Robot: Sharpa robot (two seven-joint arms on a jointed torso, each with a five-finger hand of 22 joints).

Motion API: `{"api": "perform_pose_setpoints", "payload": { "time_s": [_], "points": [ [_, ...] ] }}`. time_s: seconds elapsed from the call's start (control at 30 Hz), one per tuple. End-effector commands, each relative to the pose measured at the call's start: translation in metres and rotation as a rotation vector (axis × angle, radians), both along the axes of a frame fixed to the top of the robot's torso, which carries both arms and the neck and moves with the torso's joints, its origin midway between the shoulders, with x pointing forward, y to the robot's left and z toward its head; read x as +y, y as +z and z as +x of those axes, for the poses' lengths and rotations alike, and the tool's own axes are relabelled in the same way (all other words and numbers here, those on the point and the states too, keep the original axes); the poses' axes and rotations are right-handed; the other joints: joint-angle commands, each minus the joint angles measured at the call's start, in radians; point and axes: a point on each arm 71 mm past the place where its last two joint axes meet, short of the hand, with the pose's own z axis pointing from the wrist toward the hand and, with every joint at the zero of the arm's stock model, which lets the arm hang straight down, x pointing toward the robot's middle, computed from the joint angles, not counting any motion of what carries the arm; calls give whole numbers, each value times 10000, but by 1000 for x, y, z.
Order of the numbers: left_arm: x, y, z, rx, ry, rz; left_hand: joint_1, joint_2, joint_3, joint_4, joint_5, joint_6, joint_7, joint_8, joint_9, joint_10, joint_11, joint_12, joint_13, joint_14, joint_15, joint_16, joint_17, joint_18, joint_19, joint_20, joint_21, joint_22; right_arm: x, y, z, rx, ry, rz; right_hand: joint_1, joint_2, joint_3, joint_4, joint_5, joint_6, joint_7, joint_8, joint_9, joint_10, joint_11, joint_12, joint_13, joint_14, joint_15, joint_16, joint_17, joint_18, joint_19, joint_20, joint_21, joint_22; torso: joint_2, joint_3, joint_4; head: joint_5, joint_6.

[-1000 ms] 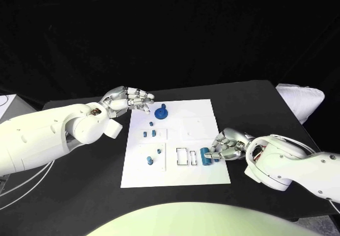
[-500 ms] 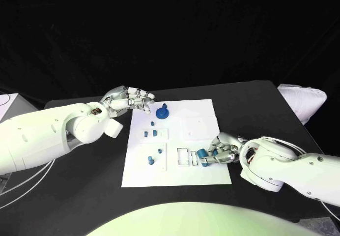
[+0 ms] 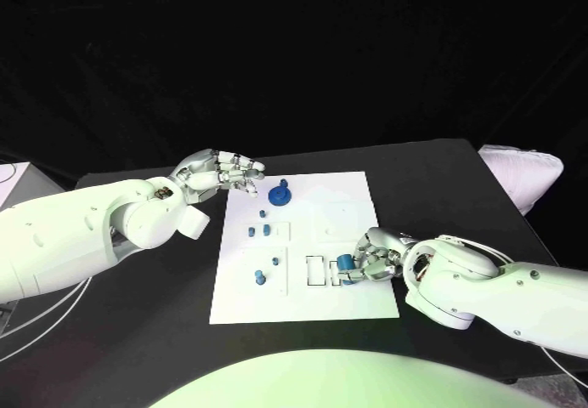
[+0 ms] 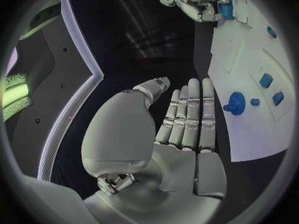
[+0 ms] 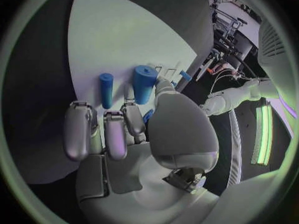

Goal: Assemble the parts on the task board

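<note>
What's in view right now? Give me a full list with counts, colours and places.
Task board: one, white, middle of the black table.
Round knobbed part: one, blue, far end of the board, near the left robot hand.
Small parts: two, blue, side by side in the board's left middle.
Small parts: two, blue, lower left of the board.
Cylinder part: one, blue, held in the right robot hand over the near right slots.
Slim cylinder: one, blue, beside the held one.
White object: one, at the table's right edge.
Left robot hand: silver, holds nothing, at the board's far left corner.
Right robot hand: silver, grips the cylinder.
</note>
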Motion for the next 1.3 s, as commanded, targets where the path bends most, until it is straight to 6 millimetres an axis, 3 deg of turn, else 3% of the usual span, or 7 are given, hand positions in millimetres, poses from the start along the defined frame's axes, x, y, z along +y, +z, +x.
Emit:
{"api": "perform_pose_setpoints", "payload": {
  "time_s": [0.03,0.2,0.4,0.63,1.0,1.3],
  "points": [
    [-2,1,-1,-2,-131,-170,-38,0,-1,69,16,-32,27,-37,-12,-91,12,37,14,-10,47,-8,16,120,82,-21,-53,-13,-3,-9,-5,191,-183,-245,478,271,185,-40,277,58,-51,-39,-408,103,-13,33,55,713,-92,59,1062,-169,367,-43,110,2054,-7,10,-7,29,1],
    [-2,1,-1,11,-113,-152,-39,0,-4,91,17,-39,29,-36,-14,-105,14,44,15,-13,49,-2,32,120,105,-19,-87,-37,-3,-4,-9,463,-575,449,476,310,264,-26,495,143,-76,-39,-449,171,-37,86,144,742,-111,122,1180,-198,414,-58,282,2092,-12,16,-7,67,1],
    [-1,1,0,31,-99,-130,-39,0,-4,91,17,-39,29,-36,-14,-105,14,44,15,-13,49,-2,32,120,105,-19,-87,-37,-3,12,-7,1073,-1065,1387,383,354,286,-17,493,196,-87,-36,-471,214,-45,121,196,758,-117,158,1247,-210,433,-65,356,2108,-18,3,-28,98,1],
    [-3,1,0,41,-130,-137,-39,0,-4,91,17,-39,29,-36,-14,-105,14,44,15,-13,49,-2,32,120,105,-19,-87,-37,6,31,-2,1443,-1164,2030,202,371,283,-18,379,280,-110,-29,-505,280,-63,172,278,782,-131,212,1349,-233,470,-77,498,2139,-4,7,2,95,1],
    [-5,0,0,55,-187,-155,-47,-3,-9,105,18,-43,31,-37,-15,-111,17,48,15,-18,52,-1,39,119,113,-18,-104,-48,29,21,2,2442,-713,1961,-16,447,289,-15,172,371,-134,-11,-542,304,-79,162,309,790,-142,237,1398,-235,466,-88,519,2141,8,14,10,139,1],
    [-4,0,0,72,-185,-143,-47,-3,-9,105,18,-43,31,-37,-15,-111,17,48,15,-18,52,-1,39,119,113,-18,-104,-48,41,11,1,2945,-495,1568,-653,657,217,-14,-63,673,-251,138,-554,556,-174,394,639,808,-214,288,1505,-260,501,-140,687,2174,2,17,-1,193,1]
  ]
}}
